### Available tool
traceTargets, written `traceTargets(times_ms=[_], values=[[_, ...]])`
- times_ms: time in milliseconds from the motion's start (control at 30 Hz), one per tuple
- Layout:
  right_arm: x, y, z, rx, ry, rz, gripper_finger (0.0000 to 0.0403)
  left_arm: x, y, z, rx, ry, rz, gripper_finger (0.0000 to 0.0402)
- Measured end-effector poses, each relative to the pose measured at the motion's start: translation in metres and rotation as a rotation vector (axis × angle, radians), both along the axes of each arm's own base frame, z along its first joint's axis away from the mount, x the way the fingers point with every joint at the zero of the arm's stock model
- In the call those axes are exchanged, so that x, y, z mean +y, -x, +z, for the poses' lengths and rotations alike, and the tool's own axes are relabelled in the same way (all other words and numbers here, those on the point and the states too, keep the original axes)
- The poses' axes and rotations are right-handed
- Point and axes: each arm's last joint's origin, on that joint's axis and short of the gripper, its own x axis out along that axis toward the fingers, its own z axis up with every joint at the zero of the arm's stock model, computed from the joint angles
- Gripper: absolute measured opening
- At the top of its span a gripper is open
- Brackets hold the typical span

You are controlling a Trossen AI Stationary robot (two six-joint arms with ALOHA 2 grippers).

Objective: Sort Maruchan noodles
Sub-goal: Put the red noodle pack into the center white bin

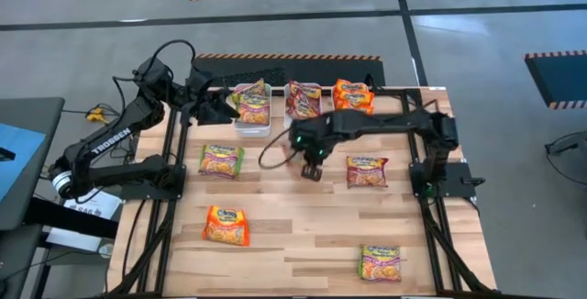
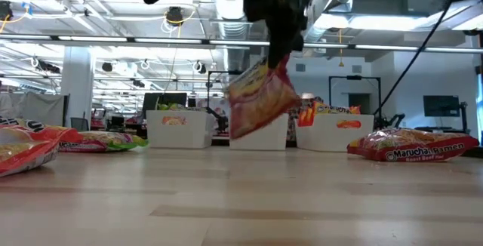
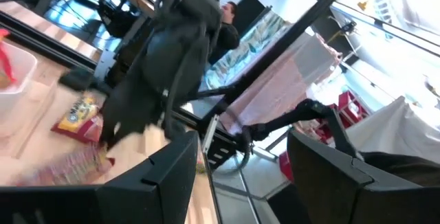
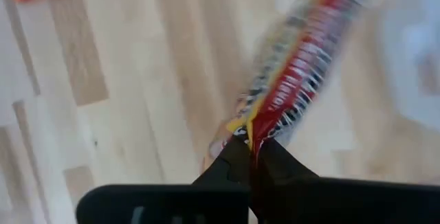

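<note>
My right gripper point(image 1: 312, 167) is over the middle of the table, shut on a Maruchan packet with red trim point(image 2: 260, 101) that hangs in the air in front of the bins. My left gripper point(image 1: 222, 109) is open and hovers beside the left white bin point(image 1: 252, 127), touching nothing. That bin holds green-trimmed packets. The middle bin point(image 1: 304, 99) holds maroon ones, the right bin point(image 1: 353, 95) orange ones. Flat on the wood lie a green packet point(image 1: 221, 160), an orange packet point(image 1: 226, 225), a maroon packet point(image 1: 367, 171) and one more packet point(image 1: 380, 262). My right gripper pinches the packet between its two fingers point(image 4: 237, 162) by an end edge point(image 4: 256, 129), coming from above and pointing down. The packet hangs tilted below the fingers, lifted clear of the table, and shows edge-on in the right wrist view.
The three white bins stand in a row along the far edge of the table point(image 2: 177, 129). Bare wood lies between the loose packets in the middle and near part. A person point(image 3: 227, 25) is in the room beyond the table.
</note>
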Motion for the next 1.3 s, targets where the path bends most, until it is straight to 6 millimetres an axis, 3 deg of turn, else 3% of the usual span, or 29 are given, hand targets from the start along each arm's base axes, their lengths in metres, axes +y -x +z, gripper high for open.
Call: traceTargets(times_ms=[333,600,1033,1300], values=[[-0.067,0.041,0.052,-0.145,0.141,-0.047,0.0006,0.005,-0.003,-0.001,-0.003,0.024,0.105,0.021],[-0.11,0.059,0.06,-0.144,0.228,0.025,0.0006,0.008,-0.004,-0.002,-0.01,0.034,0.204,0.021],[-0.134,0.059,0.06,-0.179,0.358,0.261,0.0006,0.014,-0.004,-0.005,-0.004,0.021,0.394,0.021],[-0.152,0.046,0.034,-0.137,0.35,0.316,0.0006,0.015,-0.004,-0.005,-0.013,0.017,0.456,0.021]])
